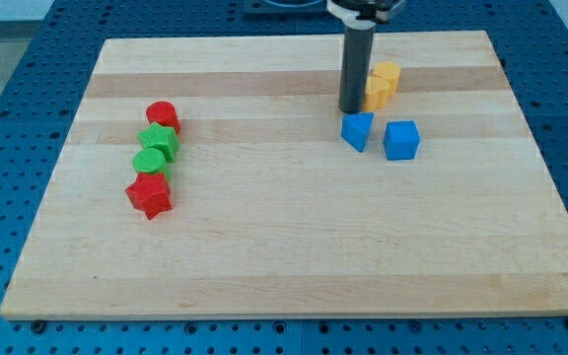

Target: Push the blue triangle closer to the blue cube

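The blue triangle [357, 130] lies on the wooden board [294, 247] right of centre, toward the view's top. The blue cube [401, 140] sits just to its right, a small gap between them. My tip [350, 108] rests on the board just above the blue triangle, slightly to its left, close to it or touching its upper edge. The dark rod rises from there to the view's top.
Two yellow blocks [383, 83] stand right of the rod, above the blue blocks. At the view's left a column runs downward: red cylinder [162, 115], green block [159, 141], green block [150, 162], red star [150, 195].
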